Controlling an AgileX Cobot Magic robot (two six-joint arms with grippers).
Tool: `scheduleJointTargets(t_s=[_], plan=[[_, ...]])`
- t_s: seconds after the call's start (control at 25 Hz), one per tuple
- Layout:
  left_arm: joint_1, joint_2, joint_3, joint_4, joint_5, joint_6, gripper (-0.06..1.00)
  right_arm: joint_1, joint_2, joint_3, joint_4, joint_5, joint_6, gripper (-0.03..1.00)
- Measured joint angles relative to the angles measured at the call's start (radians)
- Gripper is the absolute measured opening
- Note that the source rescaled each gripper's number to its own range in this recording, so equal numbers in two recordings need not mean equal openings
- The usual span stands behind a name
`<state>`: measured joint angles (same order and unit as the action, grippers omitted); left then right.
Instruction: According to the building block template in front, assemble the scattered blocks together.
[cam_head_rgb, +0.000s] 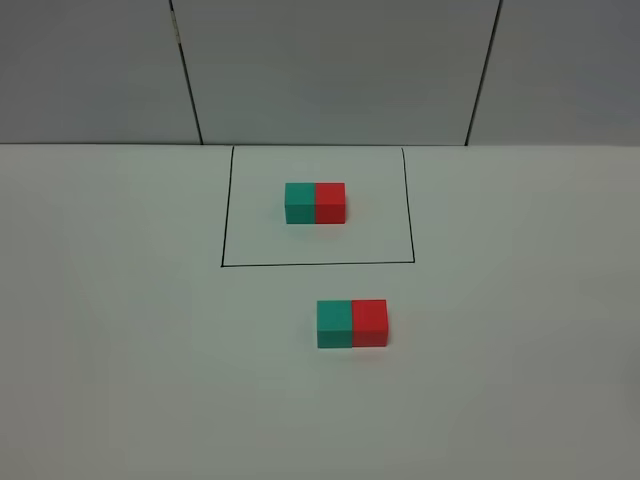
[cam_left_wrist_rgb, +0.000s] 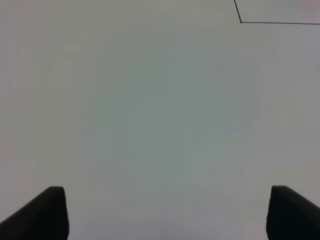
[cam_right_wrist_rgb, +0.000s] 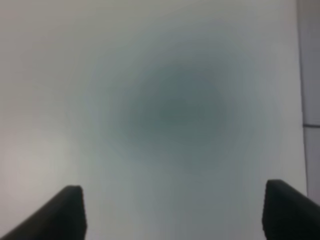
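In the exterior high view the template (cam_head_rgb: 315, 203), a teal-green and a red cube joined, sits inside the black drawn rectangle (cam_head_rgb: 221, 266). In front of it the loose teal-green cube (cam_head_rgb: 334, 324) and the loose red cube (cam_head_rgb: 369, 322) stand side by side, touching, green on the left. Neither arm shows in that view. My left gripper (cam_left_wrist_rgb: 165, 212) is open over bare table, and a corner of the black rectangle (cam_left_wrist_rgb: 241, 21) shows in its view. My right gripper (cam_right_wrist_rgb: 172, 212) is open over bare table, with no block in its view.
The white table (cam_head_rgb: 120, 330) meets a grey panelled wall (cam_head_rgb: 330, 70) at the back. The right wrist view shows the table's edge (cam_right_wrist_rgb: 304, 125) at one side.
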<state>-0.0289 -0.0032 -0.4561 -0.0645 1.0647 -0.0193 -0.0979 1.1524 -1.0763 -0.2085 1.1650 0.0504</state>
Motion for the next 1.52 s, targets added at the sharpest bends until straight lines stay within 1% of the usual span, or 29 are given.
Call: scheduleJointTargets(t_s=[0.12,0.32,0.52,0.68,0.88,1.24,1.52], plan=[[0.000,0.000,0.000,0.000,0.000,0.000,0.85,-0.007,-0.121,0.088,-0.025,-0.002,0.022,0.92],[0.000,0.000,0.000,0.000,0.000,0.000,0.85,-0.009,-0.285,0.204,-0.024,-0.009,0.045,0.92],[0.000,0.000,0.000,0.000,0.000,0.000,0.85,0.025,-0.430,0.308,-0.001,-0.056,0.064,0.91],[0.000,0.000,0.000,0.000,0.000,0.000,0.85,0.060,-0.513,0.381,0.013,-0.062,0.085,0.91],[0.000,0.000,0.000,0.000,0.000,0.000,0.85,0.099,-0.624,0.446,0.016,-0.073,0.106,0.89],[0.000,0.000,0.000,0.000,0.000,0.000,0.85,0.101,-0.806,0.555,0.033,-0.093,0.124,0.83],[0.000,0.000,0.000,0.000,0.000,0.000,0.85,0.101,-0.894,0.570,0.035,-0.095,0.134,0.78]])
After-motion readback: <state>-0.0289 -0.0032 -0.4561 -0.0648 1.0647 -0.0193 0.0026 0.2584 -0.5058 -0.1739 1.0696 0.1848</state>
